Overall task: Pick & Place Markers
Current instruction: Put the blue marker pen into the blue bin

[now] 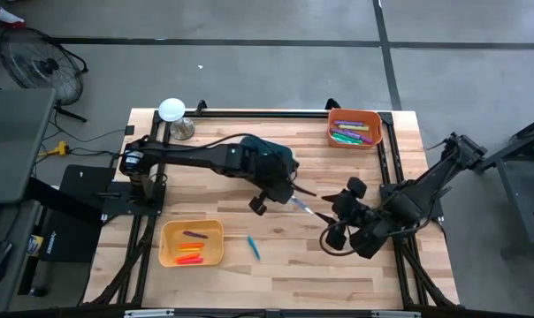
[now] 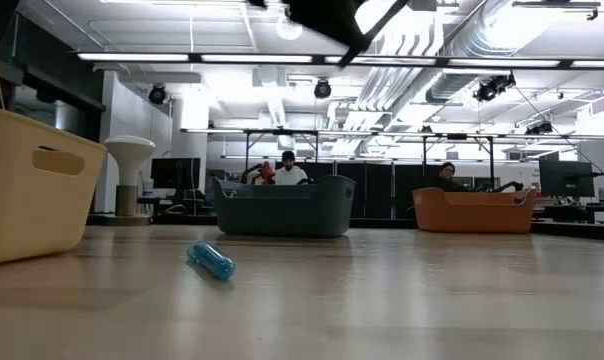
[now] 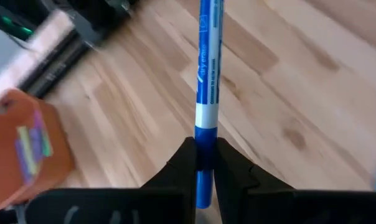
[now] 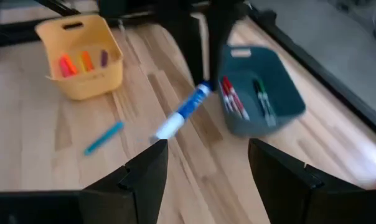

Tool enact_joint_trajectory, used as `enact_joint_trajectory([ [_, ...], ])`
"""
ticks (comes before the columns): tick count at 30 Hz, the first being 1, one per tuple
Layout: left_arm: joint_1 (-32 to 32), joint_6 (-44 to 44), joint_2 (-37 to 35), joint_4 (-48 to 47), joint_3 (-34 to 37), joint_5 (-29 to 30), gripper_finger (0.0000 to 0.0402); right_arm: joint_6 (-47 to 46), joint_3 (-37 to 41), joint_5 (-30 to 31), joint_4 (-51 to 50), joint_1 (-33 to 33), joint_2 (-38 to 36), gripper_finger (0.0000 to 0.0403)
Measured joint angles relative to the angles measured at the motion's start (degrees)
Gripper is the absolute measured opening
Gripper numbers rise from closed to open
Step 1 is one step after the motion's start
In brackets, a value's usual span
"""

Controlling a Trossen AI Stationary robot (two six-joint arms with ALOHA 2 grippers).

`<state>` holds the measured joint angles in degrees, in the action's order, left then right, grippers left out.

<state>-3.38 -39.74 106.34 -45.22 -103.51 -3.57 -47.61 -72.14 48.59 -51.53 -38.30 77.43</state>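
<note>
Left hand (image 3: 203, 163) clamps a blue marker (image 3: 208, 81) pointing toward the parted right hand (image 4: 203, 168)

Even, bright light came from ceiling strip lamps (image 2: 332, 62) (glaring white in the low view). The wooden table (image 1: 276, 265) carried only soft shadows. Both wrist views were motion-blurred, and the table's near edge lay out of focus.

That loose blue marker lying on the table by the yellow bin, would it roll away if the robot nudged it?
Probably. The loose blue marker looks round and smooth, lying flat on bare wood, so a sideways nudge would likely roll it. It seems stiff and light: a similar blue-and-white marker stays straight while the left gripper pinches only one end. The yellow bin might stop it.
</note>
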Motion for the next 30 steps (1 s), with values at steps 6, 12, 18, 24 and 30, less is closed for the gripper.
enact_joint_trajectory([
  [6, -0.04, 2.12, -0.02, 1.52, -2.53, 1.56, 0.0025, 7.05, -0.02, 0.09, 4.64, 0.02, -2.59, 0.0211],
  [12, 0.02, 3.3, -0.02, 3.24, -2.73, 3.3, 0.0021, 12.72, -0.02, -3.51, 8.58, 0.11, -4.51, 0.0211],
  [18, 0.04, 4.45, -0.04, 3.59, -2.73, 4.45, 0.0021, 12.05, -0.02, -7.3, 8.88, 0.07, -4.55, 0.0211],
  [24, 3.54, 4.47, -0.07, -3.12, -2.72, 9.92, 0.0021, 8.12, -0.02, -5.63, 5.26, 0.44, -4.74, 0.0211],
  [30, 13.53, 5.74, -0.07, -12.09, -2.67, 8.45, 0.0021, 0.31, 0.0, -7.0, -0.87, 0.07, -4.84, 0.0211],
])
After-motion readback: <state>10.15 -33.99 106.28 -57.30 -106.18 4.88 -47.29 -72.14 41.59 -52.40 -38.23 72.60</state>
